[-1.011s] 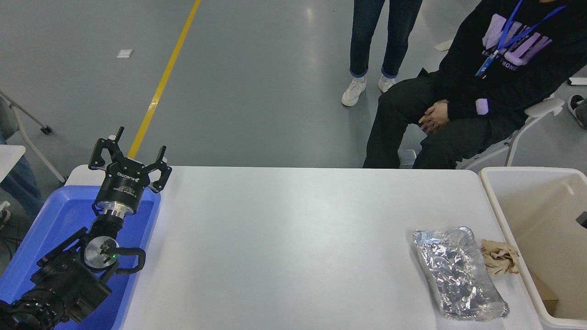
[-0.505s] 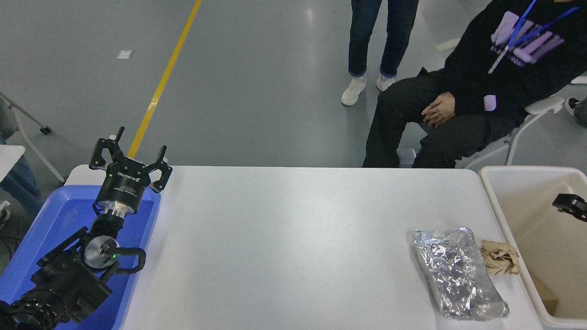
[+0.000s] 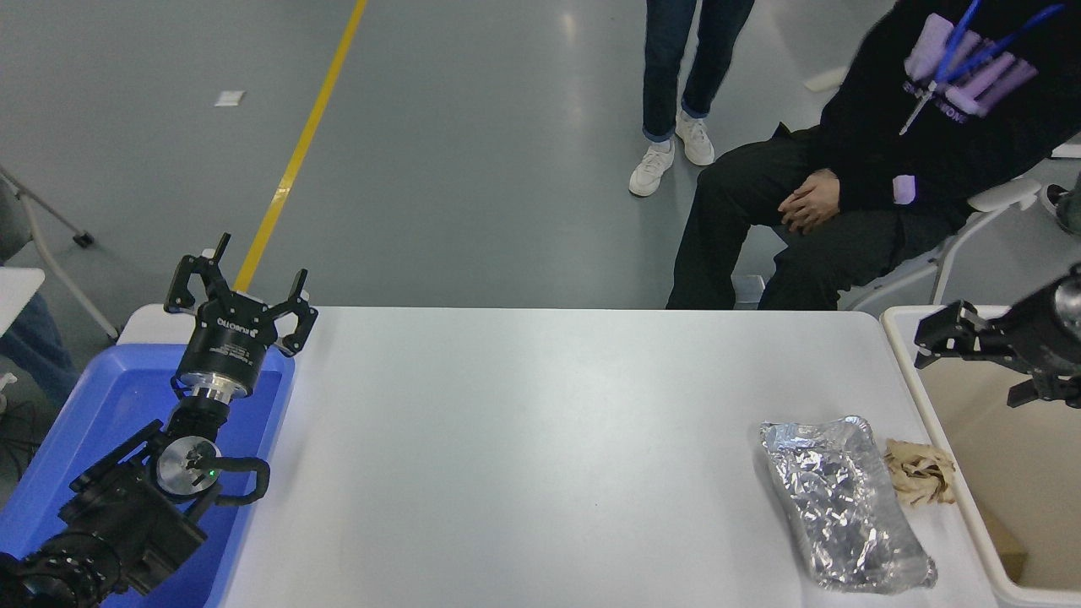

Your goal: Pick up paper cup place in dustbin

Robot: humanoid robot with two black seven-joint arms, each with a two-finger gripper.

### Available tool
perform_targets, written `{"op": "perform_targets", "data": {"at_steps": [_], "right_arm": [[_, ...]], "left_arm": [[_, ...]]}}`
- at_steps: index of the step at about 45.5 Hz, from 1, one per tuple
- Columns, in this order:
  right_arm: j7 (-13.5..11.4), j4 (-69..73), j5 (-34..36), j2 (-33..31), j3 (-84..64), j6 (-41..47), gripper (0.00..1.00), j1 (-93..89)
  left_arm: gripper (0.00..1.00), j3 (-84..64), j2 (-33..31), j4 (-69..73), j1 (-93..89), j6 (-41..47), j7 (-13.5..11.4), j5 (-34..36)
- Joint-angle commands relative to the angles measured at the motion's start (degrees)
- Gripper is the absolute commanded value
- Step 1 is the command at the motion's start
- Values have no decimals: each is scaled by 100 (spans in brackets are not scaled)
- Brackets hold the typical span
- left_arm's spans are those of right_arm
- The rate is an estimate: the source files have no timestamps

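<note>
No paper cup shows anywhere on the table, in the grippers or in the visible part of the bin. The dustbin [image 3: 1018,481], cream-white with a beige inside, stands at the table's right end, cut off by the picture's edge. My right gripper [image 3: 969,365] comes in from the right edge and hangs over the bin's far part, fingers spread and empty. My left gripper [image 3: 237,283] is parked open at the lower left, above the blue tub.
A crumpled silver foil tray [image 3: 840,502] and a brown paper wad [image 3: 919,473] lie on the white table [image 3: 524,439] beside the bin. A blue tub [image 3: 110,414] stands at the left end. A person sits and another stands beyond the far edge.
My right gripper has moved in from the right edge, leftward and up over the dustbin. The seated person has shifted slightly. The left arm has not moved.
</note>
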Motion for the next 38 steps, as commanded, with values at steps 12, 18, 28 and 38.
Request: {"op": "perform_targets", "data": {"at_steps": [12, 18, 28, 38], "right_arm": [[1, 475, 54, 1029, 225, 501, 100, 1336], [1, 475, 54, 1020, 295, 501, 100, 1398], [1, 475, 54, 1047, 410, 501, 100, 1363], [1, 475, 54, 1020, 374, 501, 100, 1415]], "left_arm": [[98, 0, 3, -2, 0, -1, 0, 7], [98, 0, 3, -2, 0, -1, 0, 7], [98, 0, 3, -2, 0, -10, 0, 7], [98, 0, -6, -2, 0, -10, 0, 7]]}}
